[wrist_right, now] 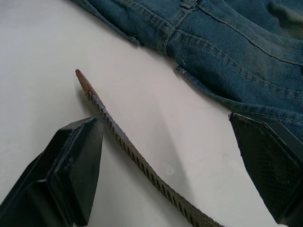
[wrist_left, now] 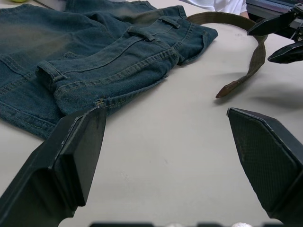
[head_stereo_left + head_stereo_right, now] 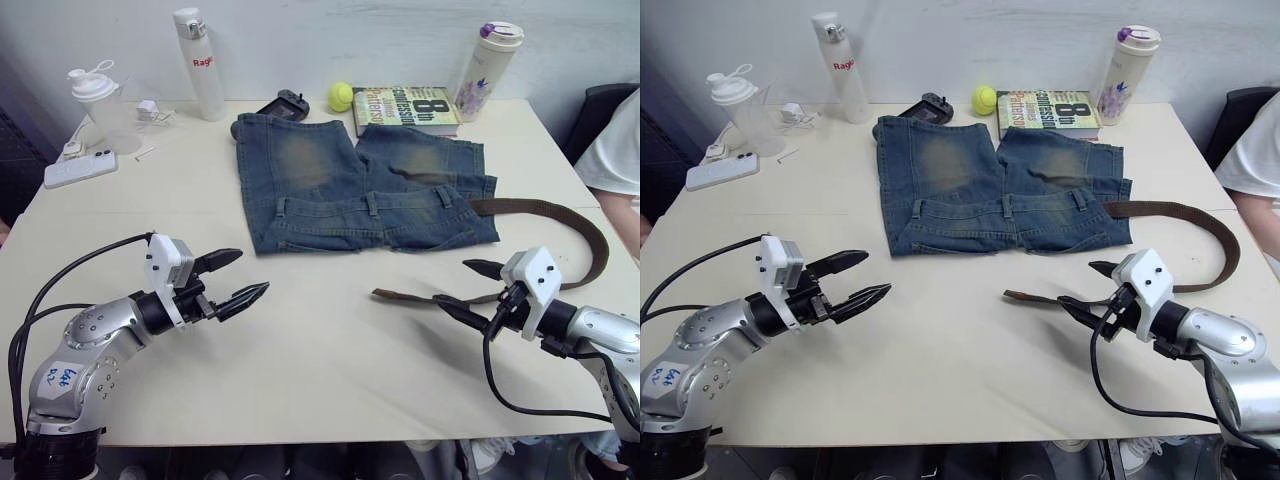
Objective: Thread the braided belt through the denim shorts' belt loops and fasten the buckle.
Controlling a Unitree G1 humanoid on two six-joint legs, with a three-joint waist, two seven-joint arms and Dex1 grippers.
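The braided belt [image 3: 560, 215] loops from the denim shorts' [image 3: 360, 185] waistband at 3 o'clock back to a free tip [image 1: 81, 75] on the counter [image 3: 330, 350]. The right pincer [image 3: 472, 291], wide open, should close on that tip; the left pincer [image 3: 232, 279] waits wide. A book [image 3: 405, 107], ball [image 3: 340, 96] and bottles stand clear at 12.

white bottle [image 3: 198, 62]: "rag…" | book [image 3: 405, 106]: "8th"
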